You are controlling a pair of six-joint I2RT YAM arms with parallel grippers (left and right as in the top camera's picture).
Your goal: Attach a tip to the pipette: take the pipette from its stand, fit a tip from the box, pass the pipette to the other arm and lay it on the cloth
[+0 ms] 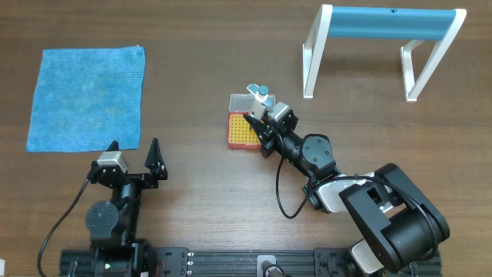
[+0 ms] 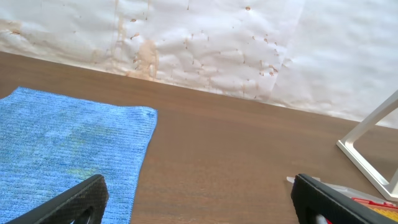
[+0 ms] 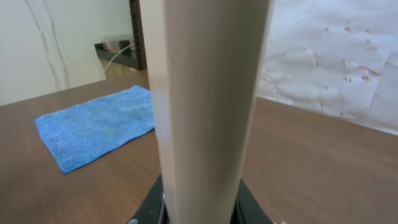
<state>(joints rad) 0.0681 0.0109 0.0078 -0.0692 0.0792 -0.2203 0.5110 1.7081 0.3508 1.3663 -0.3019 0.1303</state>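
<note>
Over the tip box (image 1: 241, 132), the right hand (image 1: 261, 117) is clenched on the pipette (image 1: 258, 93), upright, likely for pressing into a tip, while the left hand (image 1: 134, 148) hangs released well apart from that box, probably for the handover

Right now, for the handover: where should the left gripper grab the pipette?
Probably the bare pipette body above the right gripper, from the cloth side: it stands upright over the tip box, clamped lower down, and the open left gripper sits that side.
</note>
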